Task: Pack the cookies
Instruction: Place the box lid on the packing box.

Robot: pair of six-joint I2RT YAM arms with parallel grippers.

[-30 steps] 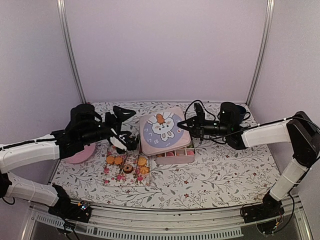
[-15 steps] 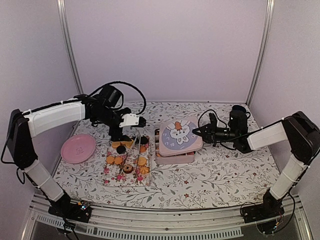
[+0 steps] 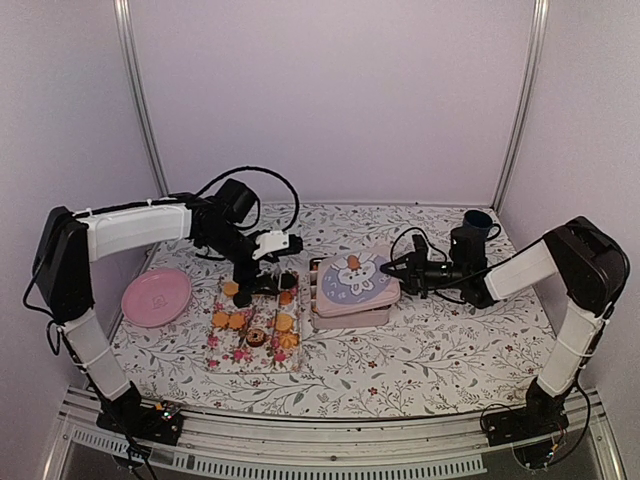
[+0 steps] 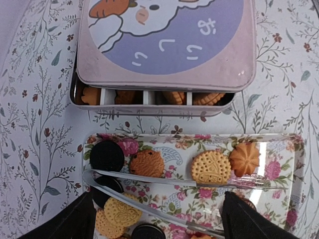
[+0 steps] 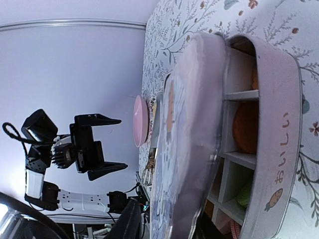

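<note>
The cookies (image 3: 252, 322) lie on a floral tray (image 3: 222, 358), mostly orange-tan with a few black ones; the left wrist view shows them close up (image 4: 211, 167). Metal tongs (image 4: 164, 182) lie across that tray. My left gripper (image 3: 262, 272) hangs open and empty just above the tray, its fingers wide apart (image 4: 159, 226). A pink compartment box (image 3: 350, 317) holds more cookies (image 5: 244, 127). My right gripper (image 3: 394, 266) is letting go of the box's rabbit-print lid (image 3: 350, 277), which rests tilted on the box with the near side still agape (image 5: 194, 139).
A pink plate (image 3: 156, 296) sits at the left of the table. A dark blue cup (image 3: 477, 219) stands at the back right. The floral tray and the box lie side by side in the middle; cage posts and walls close the back and sides.
The right gripper has lowered the lid from steeply tilted to almost flat on the box. The left arm has lowered its open gripper toward the tray.
</note>
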